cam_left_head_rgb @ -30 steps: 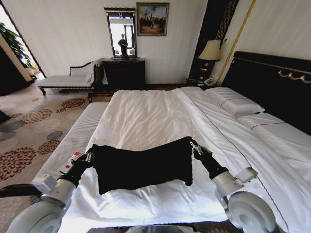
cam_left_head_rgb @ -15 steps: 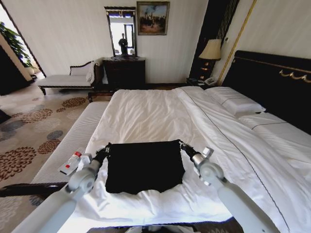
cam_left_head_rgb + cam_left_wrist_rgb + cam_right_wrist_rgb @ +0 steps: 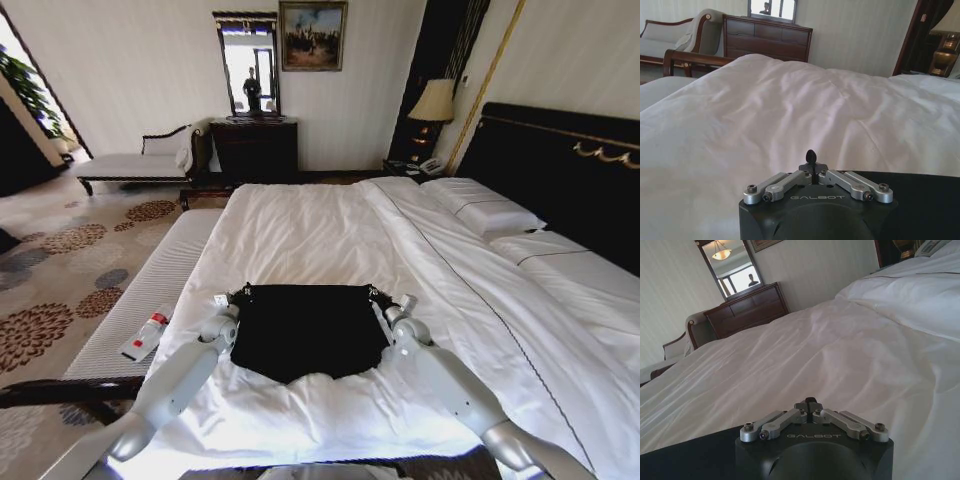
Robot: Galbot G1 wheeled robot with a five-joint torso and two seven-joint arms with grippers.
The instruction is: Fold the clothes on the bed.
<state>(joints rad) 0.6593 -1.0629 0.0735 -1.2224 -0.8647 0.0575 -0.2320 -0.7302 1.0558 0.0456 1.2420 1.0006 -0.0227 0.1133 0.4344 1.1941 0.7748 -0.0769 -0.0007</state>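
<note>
Nearest the robot, both pale grey arms reach forward and slightly inward over the foot of the very large bed with white sheets and duvet (image 3: pixel 300 230), their elbows low at the near edge and their forearms stretched out almost straight, close above the bedding. The left gripper (image 3: pixel 236 297) sits at the far left corner of the black short-sleeved T-shirt of soft fabric (image 3: pixel 305 330), and the right gripper (image 3: pixel 377 296) sits at the far right corner, the two level with each other. In the left wrist view the left gripper (image 3: pixel 811 157) has its fingers pressed together to a single dark tip, with the T-shirt's black cloth (image 3: pixel 925 200) right beside its body. In the right wrist view the right gripper (image 3: pixel 810 401) is likewise drawn together to one point, black cloth (image 3: pixel 685 457) at its side. Both tips pinch the fabric.

The T-shirt is held up by its far corners between the arms, its far edge stretched straight from gripper to gripper and its near edge uneven and sagging.

To the left, a narrow striped white bench (image 3: pixel 150 290) runs just beside the bed and carries a small clear bottle with a red label (image 3: pixel 147 334). Farther right, white pillows (image 3: pixel 490 212) rest against the tall dark headboard with gold trim (image 3: pixel 570 170).
</note>
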